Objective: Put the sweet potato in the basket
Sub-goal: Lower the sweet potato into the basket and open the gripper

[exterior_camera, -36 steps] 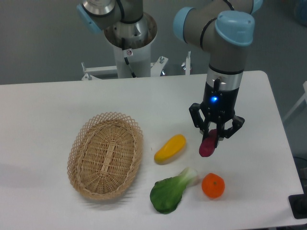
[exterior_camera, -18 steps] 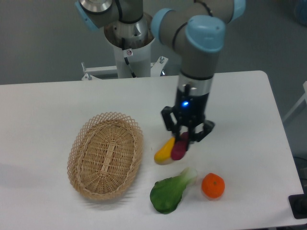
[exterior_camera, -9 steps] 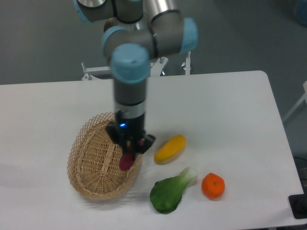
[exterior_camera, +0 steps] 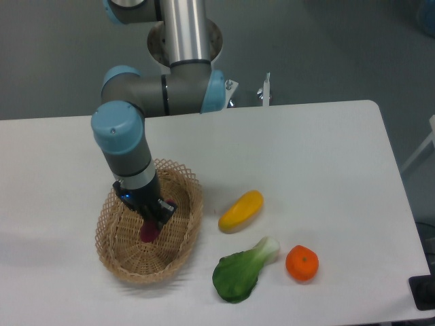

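- One wicker basket (exterior_camera: 129, 261) on the table (exterior_camera: 326, 149).
- One sweet potato (exterior_camera: 149, 231) (only its two ends peek out, so I'm fairly sure rather than certain).
- One yellow squash (exterior_camera: 240, 210).
- One leafy green vegetable (exterior_camera: 241, 272).
- One orange fruit (exterior_camera: 302, 263).
- One robot arm (exterior_camera: 129, 146), with one gripper (exterior_camera: 153, 219).

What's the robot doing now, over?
Gripper shut on the sweet potato. Sweet potato hanging over the basket, inside the rim, not let go. Nothing in the way.
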`<state>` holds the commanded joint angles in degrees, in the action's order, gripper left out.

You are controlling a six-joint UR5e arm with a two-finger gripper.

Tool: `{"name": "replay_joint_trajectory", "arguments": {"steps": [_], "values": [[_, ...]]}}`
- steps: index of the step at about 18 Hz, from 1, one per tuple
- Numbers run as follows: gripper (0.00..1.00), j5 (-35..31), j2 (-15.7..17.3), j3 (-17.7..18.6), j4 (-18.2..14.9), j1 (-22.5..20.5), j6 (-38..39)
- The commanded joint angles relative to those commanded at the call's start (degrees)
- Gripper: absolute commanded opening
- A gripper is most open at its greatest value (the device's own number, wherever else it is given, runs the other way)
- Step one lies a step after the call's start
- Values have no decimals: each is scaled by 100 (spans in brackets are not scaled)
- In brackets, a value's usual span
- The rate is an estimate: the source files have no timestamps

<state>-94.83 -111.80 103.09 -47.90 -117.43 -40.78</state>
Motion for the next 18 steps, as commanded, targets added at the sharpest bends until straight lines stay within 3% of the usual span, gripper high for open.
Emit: {"name": "replay_joint_trajectory", "arguments": {"steps": [9, 10, 11, 12, 13, 18], "values": [[34, 0, -184, 106, 229, 123, -36], [40, 0, -202, 97, 229, 123, -36], [54, 0, -202, 97, 237, 123, -27], [81, -9, -194, 80, 237, 123, -27], [96, -17, -194, 45, 246, 123, -27], [100, -149, -79, -218, 229, 123, -1]]}}
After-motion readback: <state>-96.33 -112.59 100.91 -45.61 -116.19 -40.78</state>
